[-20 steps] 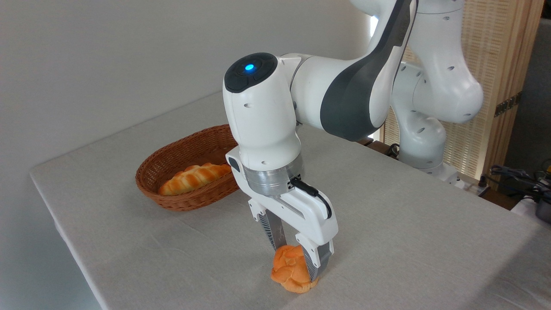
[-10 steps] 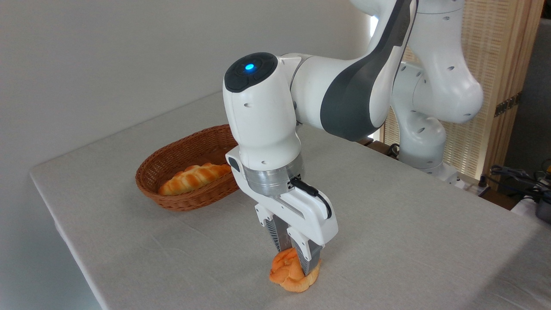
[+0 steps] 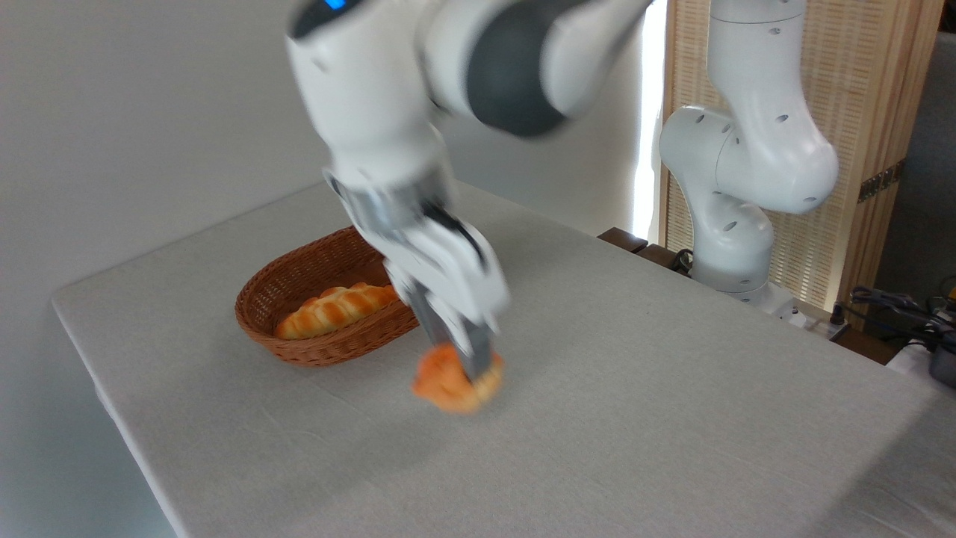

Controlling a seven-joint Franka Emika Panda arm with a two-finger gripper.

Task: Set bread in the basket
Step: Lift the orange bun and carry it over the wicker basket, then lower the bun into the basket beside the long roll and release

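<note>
Your gripper (image 3: 459, 359) has its jaws closed on the bread (image 3: 454, 385), and the small orange bun hangs between them, lifted clear of the desk (image 3: 672, 388). The picture is blurred around the arm and the bun, so you cannot read the knotted top of the bun well, but you can see that its upper part sits between the two fingers and its paler underside points downward. The bread is in the air just beside the basket (image 3: 299, 288), a little to the right and toward the front of it, not over the rim. The brown wicker basket stands on the desk near the left back corner. Inside it lies a long golden braided loaf (image 3: 336, 308), resting along the bottom and against the near wall. The white cloth of the desk is bare below the bun. Behind, at the right, you see the white base of the arm (image 3: 736, 246) in front of a wooden slatted screen (image 3: 859, 112).
</note>
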